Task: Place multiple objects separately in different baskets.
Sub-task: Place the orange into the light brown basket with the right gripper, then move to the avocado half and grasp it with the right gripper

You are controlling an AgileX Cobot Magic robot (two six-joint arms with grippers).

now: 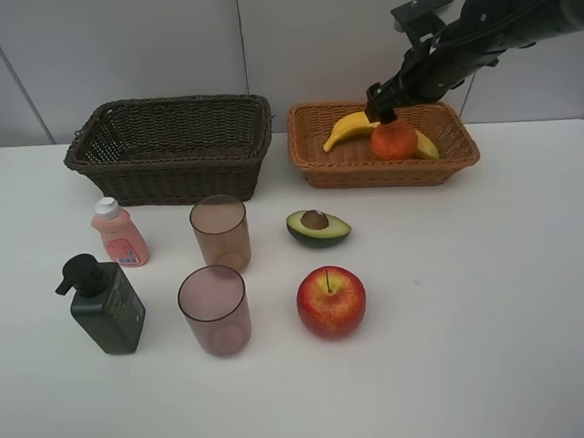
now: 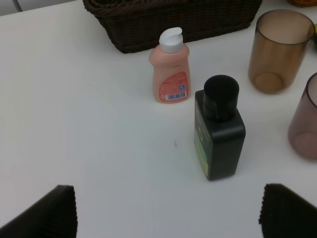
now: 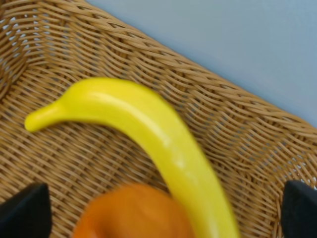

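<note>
The light tan basket (image 1: 463, 152) at the back right holds the yellow banana (image 1: 349, 128) and the orange (image 1: 394, 140). My right gripper (image 1: 384, 110) hangs just above the orange. In the right wrist view its fingertips (image 3: 25, 210) stand wide apart, clear of the orange (image 3: 133, 213), beside the banana (image 3: 148, 129); it is open. My left gripper (image 2: 171, 218) is open over bare table in front of the dark green pump bottle (image 2: 219, 129) and the pink bottle (image 2: 170, 69). The dark brown basket (image 1: 166, 138) is at the back left.
On the table stand two brownish cups (image 1: 220, 232) (image 1: 214, 310), an avocado half (image 1: 318, 227) and a red apple (image 1: 331, 300). The pink bottle (image 1: 120, 232) and pump bottle (image 1: 103, 304) are at the left. A wall rises behind the baskets.
</note>
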